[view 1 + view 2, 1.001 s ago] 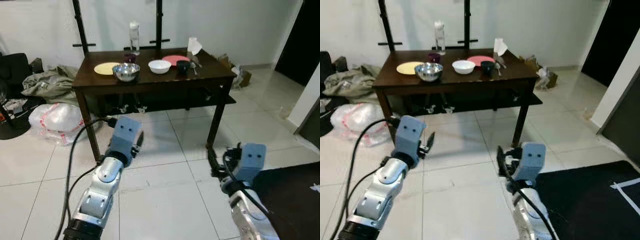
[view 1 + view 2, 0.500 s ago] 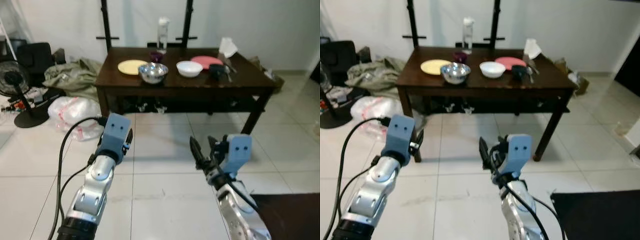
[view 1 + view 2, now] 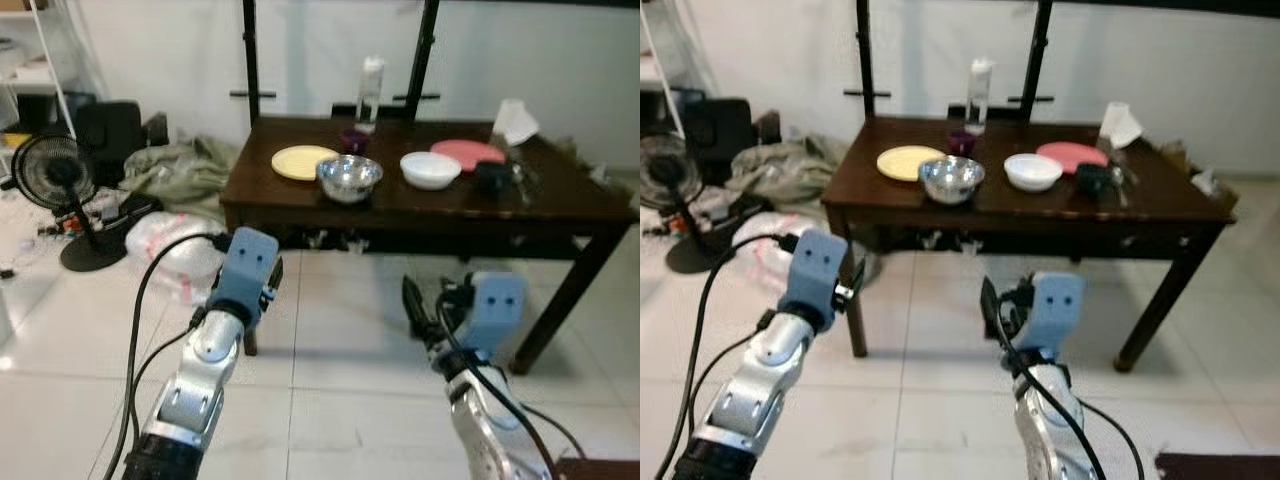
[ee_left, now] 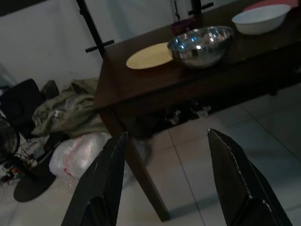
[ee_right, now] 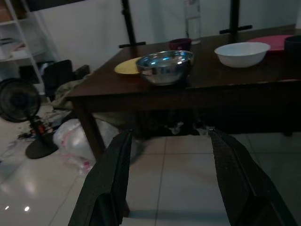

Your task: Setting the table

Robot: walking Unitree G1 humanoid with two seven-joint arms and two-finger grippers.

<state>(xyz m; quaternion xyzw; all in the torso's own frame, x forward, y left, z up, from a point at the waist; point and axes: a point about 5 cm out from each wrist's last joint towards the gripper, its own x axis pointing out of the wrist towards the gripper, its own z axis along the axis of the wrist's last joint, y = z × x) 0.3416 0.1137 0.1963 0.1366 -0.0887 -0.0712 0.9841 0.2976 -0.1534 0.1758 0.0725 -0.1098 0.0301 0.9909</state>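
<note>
Both the left gripper [image 4: 162, 188] and right gripper [image 5: 169, 186] hang spread wide before the dark wooden table [image 3: 420, 205], well short of its shiny metal bowl [image 3: 349, 178].

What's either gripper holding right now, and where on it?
Nothing. The left gripper and right gripper are both open and empty, short of the table.

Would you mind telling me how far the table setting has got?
Done: nothing visibly laid out; the yellow plate, steel bowl, white bowl and pink plate sit clustered on the dark table. In hand: nothing; the left gripper and right gripper are open, short of the table. Left: everything.
</note>
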